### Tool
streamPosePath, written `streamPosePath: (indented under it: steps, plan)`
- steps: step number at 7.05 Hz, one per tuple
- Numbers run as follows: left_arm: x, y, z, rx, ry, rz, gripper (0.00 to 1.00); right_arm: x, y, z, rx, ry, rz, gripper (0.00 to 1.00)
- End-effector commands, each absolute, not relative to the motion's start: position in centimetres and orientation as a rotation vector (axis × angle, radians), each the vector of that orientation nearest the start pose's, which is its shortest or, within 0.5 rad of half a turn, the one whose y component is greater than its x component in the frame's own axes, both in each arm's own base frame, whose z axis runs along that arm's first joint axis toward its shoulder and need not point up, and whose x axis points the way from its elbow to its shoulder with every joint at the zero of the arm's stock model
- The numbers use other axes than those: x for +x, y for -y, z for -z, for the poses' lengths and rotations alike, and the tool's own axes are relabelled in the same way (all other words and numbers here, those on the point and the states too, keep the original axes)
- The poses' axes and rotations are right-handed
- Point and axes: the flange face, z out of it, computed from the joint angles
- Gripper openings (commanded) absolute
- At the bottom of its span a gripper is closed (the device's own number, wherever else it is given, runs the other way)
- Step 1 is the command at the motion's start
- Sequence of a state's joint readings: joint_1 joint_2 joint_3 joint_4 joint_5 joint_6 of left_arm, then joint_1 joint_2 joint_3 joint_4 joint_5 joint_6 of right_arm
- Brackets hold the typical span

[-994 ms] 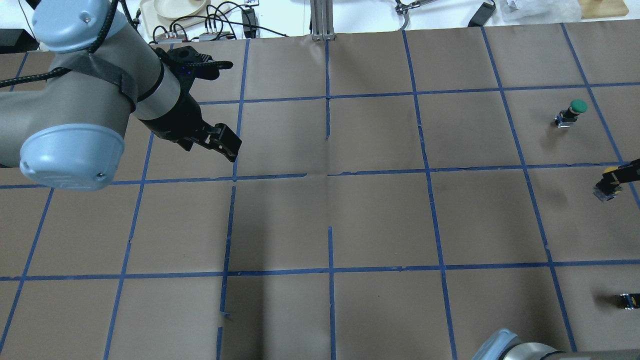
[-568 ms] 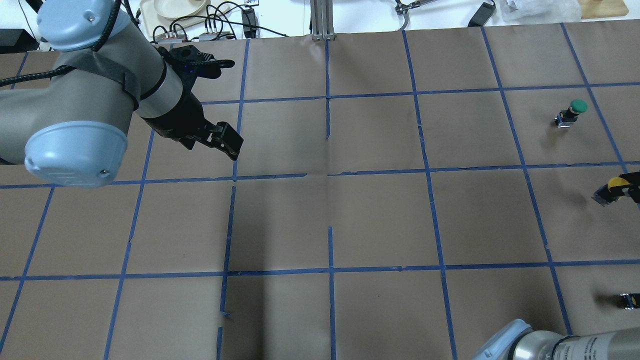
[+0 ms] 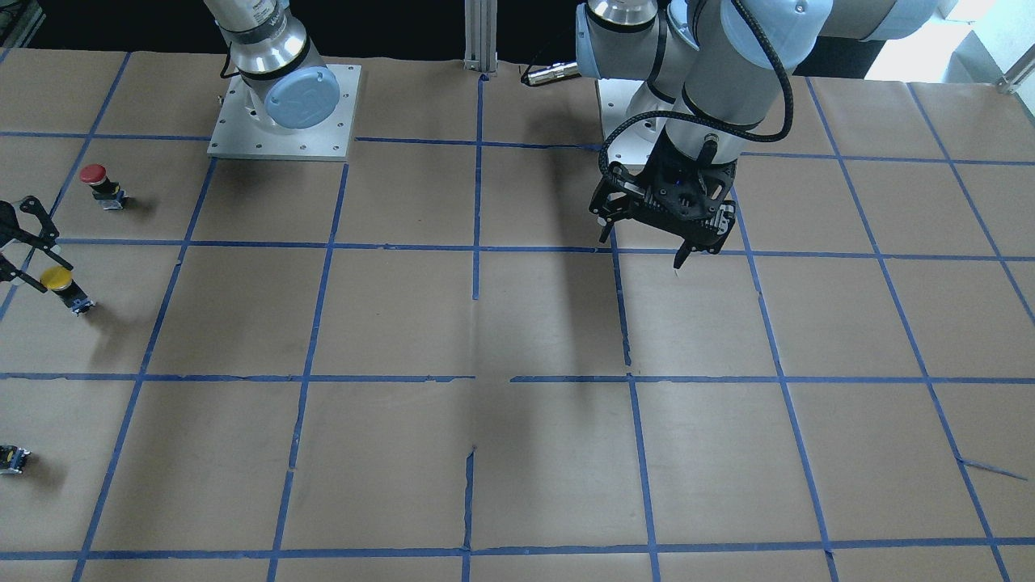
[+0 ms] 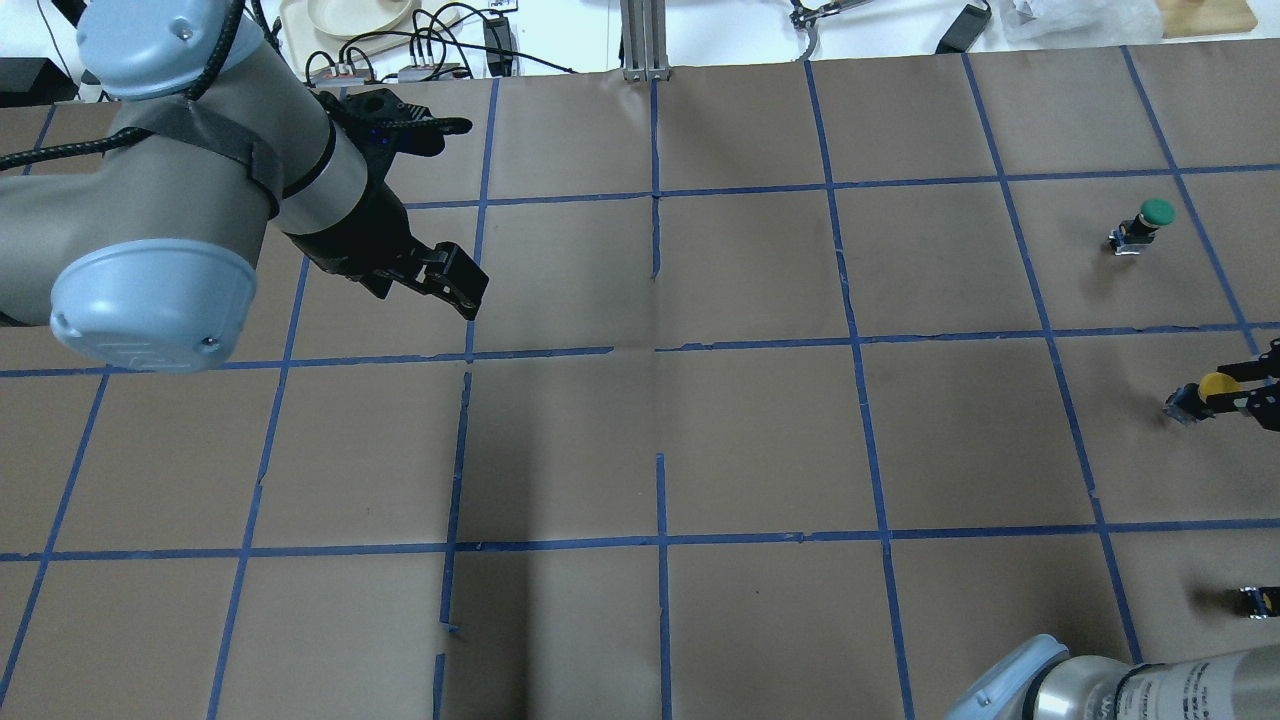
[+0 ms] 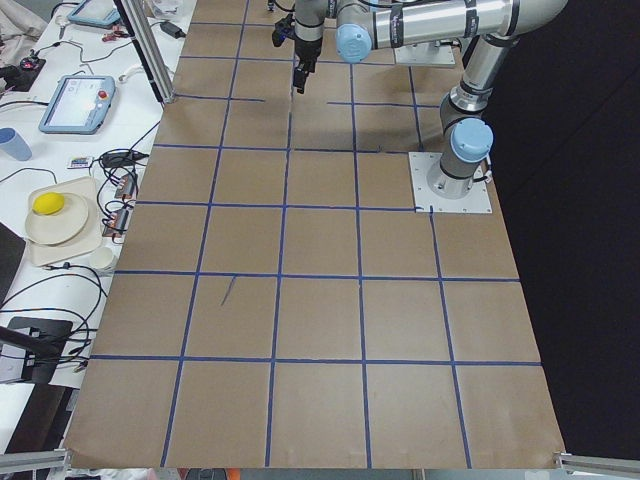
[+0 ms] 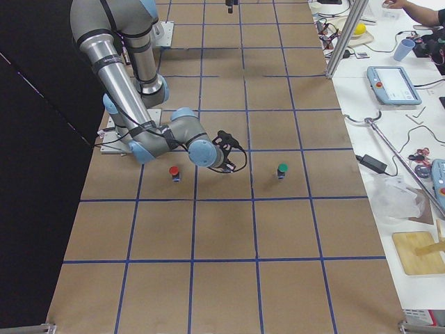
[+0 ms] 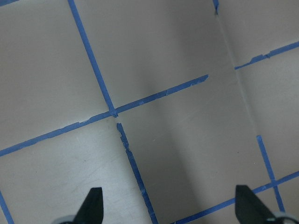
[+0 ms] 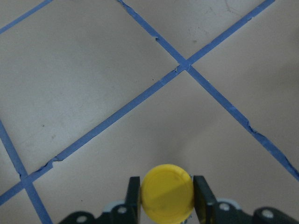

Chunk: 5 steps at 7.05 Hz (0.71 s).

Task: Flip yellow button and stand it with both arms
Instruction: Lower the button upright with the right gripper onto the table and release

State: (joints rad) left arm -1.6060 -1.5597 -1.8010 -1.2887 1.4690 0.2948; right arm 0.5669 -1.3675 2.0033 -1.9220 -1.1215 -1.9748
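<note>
Two right-arm jaws are clamped on the small yellow-capped plastic push-button [image 8: 167, 192]; our left jaws stand wide and empty, well apart from it. Next, we judge, lower it and let go of it.

yellow button [image 8: 167, 190] — body in view, right jaws cropped

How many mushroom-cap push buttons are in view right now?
3. The yellow button is held in the right gripper. The red button and the green button flank it, one on each side. The front view shows all three, the green one only in part; none seems hidden.
</note>
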Motion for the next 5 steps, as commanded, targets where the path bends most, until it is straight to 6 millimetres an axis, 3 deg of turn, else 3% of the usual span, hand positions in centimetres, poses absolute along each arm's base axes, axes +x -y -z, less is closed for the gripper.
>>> streamPosePath:
  steps: [1, 2, 4, 5]
  plan:
    - [-16.15, 47.79, -41.18, 0.539, -3.190, 0.130, 1.00, -31.57, 40.85, -23.23, -1.228, -2.483, 0.596, 0.09]
    - [-16.15, 47.79, -41.18, 0.542, -3.189, 0.130, 1.00, -31.83, 40.82, -23.23, -1.224, -2.485, 0.594, 0.12]
    - [-16.17, 47.86, -41.03, 0.542, -3.192, 0.126, 1.00, -31.75, 40.75, -22.95, -1.213, -2.482, 0.588, 0.48]
    - [-16.19, 47.86, -41.03, 0.542, -3.193, 0.126, 1.00, -31.77, 40.76, -22.49, -1.193, -2.477, 0.582, 0.53]
